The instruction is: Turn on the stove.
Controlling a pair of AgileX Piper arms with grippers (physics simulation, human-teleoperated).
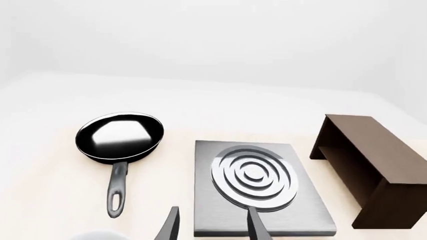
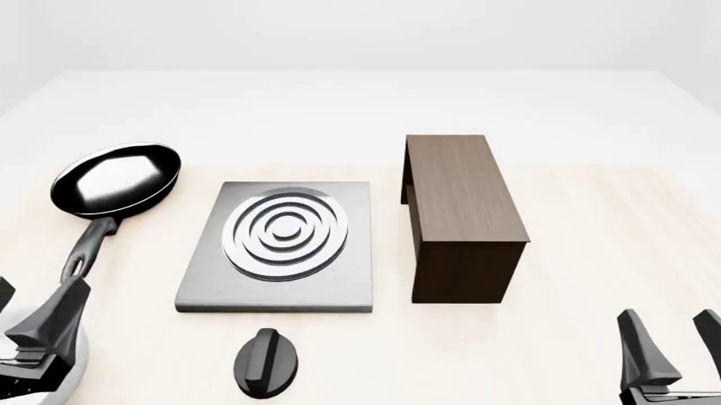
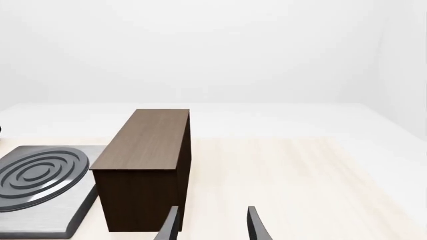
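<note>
The stove (image 2: 282, 253) sits flat near the middle of the tabletop (image 2: 586, 253), its ring burner (image 2: 285, 232) bare, and its separate black knob (image 2: 267, 363) lies just in front of the plate's near edge, its raised ridge running roughly front to back with a slight slant. The left claw (image 2: 40, 325) hangs at the near left corner with its fingers spread and nothing between them; the right claw (image 2: 670, 354) hangs at the near right corner, likewise open and empty. Neither is near the knob, so the turning has not yet begun. The knob seems closer to the left claw, which looks the likelier one to reach it. The main risk is the grip: the ridge is narrow, and fingers that close off its line or only on its tip may slip round it without turning the knob. Coming down too low could press the fingertips into the tabletop. The pan (image 2: 118, 179) lies left of the stove with its handle (image 2: 88, 246) pointing toward the left claw, so a careless sweep across could knock the handle and shove the pan. The cabinet (image 2: 460, 211) stands right of the stove, well clear of the knob, and behind the right arm's path to it, leaving that open.
</note>
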